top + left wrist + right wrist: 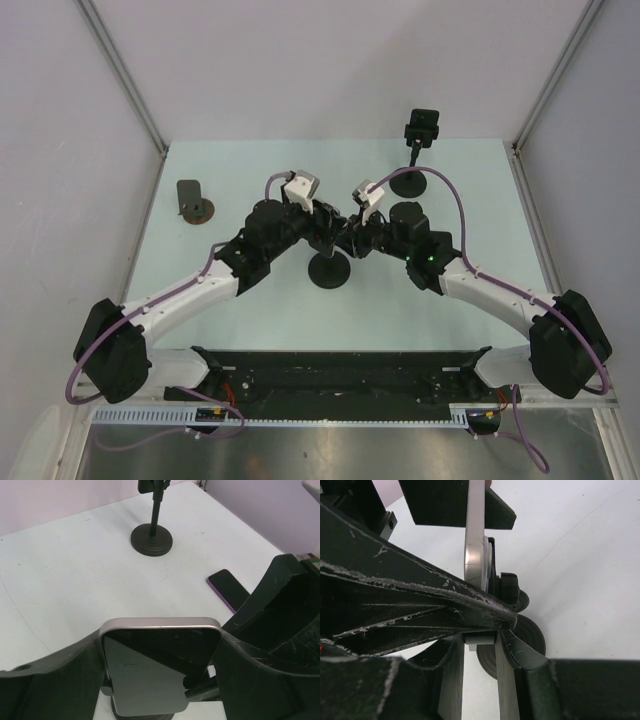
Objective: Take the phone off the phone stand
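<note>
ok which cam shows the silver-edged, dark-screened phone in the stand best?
Left wrist: the silver-edged, dark-screened phone faces it, with the screen and top edge clear. Right wrist sees only its silver side edge. Top external: the arms hide it.

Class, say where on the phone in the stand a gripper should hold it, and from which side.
Grip the phone by its upper long edges, approaching from the screen side. It stands upright, and those edges are parallel. The stand holds its lower back.

The phone (150,680) is glossy glass (silvery metal rim); the table (75,580) matt.
</note>
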Motion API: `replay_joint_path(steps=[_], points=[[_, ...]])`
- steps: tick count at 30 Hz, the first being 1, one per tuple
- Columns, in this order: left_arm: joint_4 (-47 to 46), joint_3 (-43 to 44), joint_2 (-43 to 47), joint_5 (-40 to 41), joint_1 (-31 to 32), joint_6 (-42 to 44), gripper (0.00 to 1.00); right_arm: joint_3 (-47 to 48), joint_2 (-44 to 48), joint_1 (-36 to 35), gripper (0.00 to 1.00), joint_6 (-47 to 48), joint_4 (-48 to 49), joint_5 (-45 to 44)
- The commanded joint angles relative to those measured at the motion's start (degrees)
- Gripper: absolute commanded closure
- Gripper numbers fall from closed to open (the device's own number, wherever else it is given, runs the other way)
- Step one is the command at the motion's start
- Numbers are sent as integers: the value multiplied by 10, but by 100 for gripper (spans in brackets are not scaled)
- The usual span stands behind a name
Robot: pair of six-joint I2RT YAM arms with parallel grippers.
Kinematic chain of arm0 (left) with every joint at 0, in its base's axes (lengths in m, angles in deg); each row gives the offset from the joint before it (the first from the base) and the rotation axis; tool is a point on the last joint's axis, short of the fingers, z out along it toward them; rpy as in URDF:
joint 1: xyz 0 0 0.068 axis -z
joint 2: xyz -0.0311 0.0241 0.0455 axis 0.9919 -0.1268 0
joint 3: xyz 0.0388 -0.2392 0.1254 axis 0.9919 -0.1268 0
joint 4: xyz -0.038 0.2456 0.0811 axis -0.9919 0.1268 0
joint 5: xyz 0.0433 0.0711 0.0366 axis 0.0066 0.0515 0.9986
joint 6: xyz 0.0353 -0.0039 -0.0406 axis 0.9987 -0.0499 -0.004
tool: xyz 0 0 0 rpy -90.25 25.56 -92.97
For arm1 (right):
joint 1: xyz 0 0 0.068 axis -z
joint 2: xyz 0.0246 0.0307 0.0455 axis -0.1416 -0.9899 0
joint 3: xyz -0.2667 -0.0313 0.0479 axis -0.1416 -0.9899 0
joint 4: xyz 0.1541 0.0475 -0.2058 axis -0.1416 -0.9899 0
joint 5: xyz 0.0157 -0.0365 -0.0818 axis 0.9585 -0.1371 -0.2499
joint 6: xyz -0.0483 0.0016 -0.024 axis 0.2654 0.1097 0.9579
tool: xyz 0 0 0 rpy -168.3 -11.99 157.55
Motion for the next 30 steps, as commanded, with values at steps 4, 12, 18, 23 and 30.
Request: replay_joint_path(steps=[4,12,18,23,30], points=[[-16,-17,-8,3,8,-2,57,6,3,9,100,2,23,3],[-5,-12,-3,1,-1,37,99,6,9,46,100,6,9,60],[5,-15,2,-64,-56,42,100,6,7,71,100,7,-8,110],[22,-12,8,-103,-100,59,100,6,4,78,99,5,-9,138],[40,-7,6,-128,-121,69,99,6,-5,84,92,-16,7,168]])
